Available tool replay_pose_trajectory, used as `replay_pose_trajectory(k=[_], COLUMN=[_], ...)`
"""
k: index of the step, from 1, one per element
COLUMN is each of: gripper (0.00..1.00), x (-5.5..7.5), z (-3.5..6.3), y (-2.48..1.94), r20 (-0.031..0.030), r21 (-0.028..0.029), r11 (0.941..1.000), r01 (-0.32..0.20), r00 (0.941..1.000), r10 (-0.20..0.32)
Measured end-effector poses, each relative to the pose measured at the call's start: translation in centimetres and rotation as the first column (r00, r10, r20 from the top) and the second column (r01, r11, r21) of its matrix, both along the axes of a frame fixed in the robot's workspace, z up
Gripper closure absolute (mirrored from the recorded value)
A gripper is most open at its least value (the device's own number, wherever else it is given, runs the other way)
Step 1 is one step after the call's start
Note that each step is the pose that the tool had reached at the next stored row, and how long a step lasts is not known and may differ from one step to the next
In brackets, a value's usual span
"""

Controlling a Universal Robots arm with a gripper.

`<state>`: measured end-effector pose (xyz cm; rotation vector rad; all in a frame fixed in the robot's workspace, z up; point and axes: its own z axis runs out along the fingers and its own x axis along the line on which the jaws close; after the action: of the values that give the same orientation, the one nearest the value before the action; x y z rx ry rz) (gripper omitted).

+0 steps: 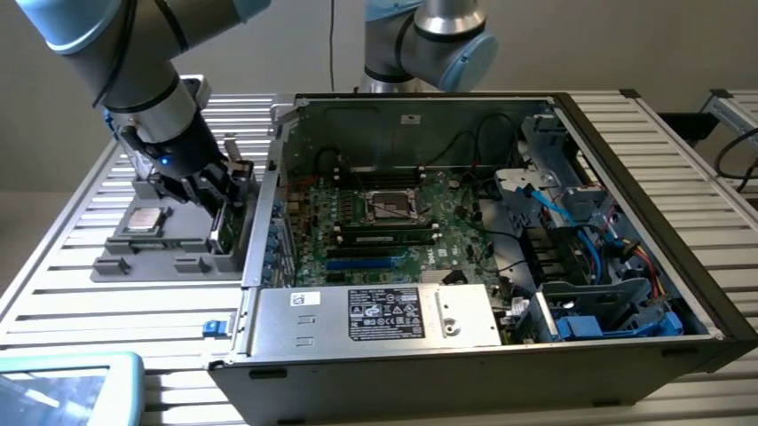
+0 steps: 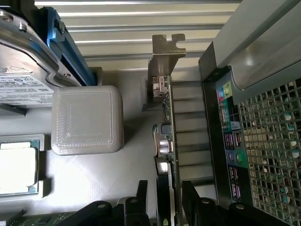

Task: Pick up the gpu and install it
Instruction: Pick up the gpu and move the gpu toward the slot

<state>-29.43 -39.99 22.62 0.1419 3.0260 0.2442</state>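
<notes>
The pincer [image 1: 223, 206] hangs right over the card [image 1: 225, 235]. The card is the thin green board that has to go into the computer. It sits in the gray tray [image 1: 119, 257] on the table [image 1: 59, 302], at the exterior view's left. It is just beside the outside wall of the computer box [image 1: 266, 222].

The card stands up on its thin edge. Its long side runs along the wall of the box. In the wrist view you look down the top edge of the card [image 2: 165, 141]. The silver metal end [image 2: 167, 44] is at the far end, away from the pincer [image 2: 165, 184].

The pincer is open. One black finger is on each side of the card, and the card goes up the middle between them. I can see a little gap on each side, so I think it is not squeezing the card yet. The card is straight below the pincer, not off to one side.

The tray holds other things too. There is a square chip [image 1: 145, 220], a silver drive with a white label [image 2: 23, 84], and a plain gray block [image 2: 84, 120].

The computer box is open at the top. Inside are a green main board [image 1: 391, 222], black wires, and long blue slots [image 1: 355, 264] that look empty.
</notes>
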Motion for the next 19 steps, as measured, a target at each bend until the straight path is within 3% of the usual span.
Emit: replay_pose_trajectory(k=[4, 7, 10, 14, 15, 17, 19], gripper=[0.58, 0.58, 0.72, 0.72, 0.72, 0.72, 0.72], x=[0.2, 0.23, 0.25, 0.25, 0.26, 0.25, 0.24], z=[-0.11, -0.22, -0.23, -0.3, -0.33, -0.35, -0.08], y=[0.01, 0.0, -0.01, 0.0, 0.0, -0.01, 0.01], r20=[-0.0012, -0.0075, -0.0079, -0.0097, -0.0133, -0.0267, -0.0271], r21=[-0.0013, -0.0033, -0.0034, -0.0038, -0.0038, -0.0039, -0.0021], r11=[1.0, 0.9999, 0.9998, 0.9998, 0.9998, 0.9998, 0.9998], r01=[0.008, 0.017, 0.019, 0.02, 0.02, 0.02, 0.021], r00=[1.0, 0.9998, 0.9998, 0.9997, 0.9997, 0.9994, 0.9994], r10=[-0.008, -0.017, -0.019, -0.02, -0.02, -0.02, -0.021])
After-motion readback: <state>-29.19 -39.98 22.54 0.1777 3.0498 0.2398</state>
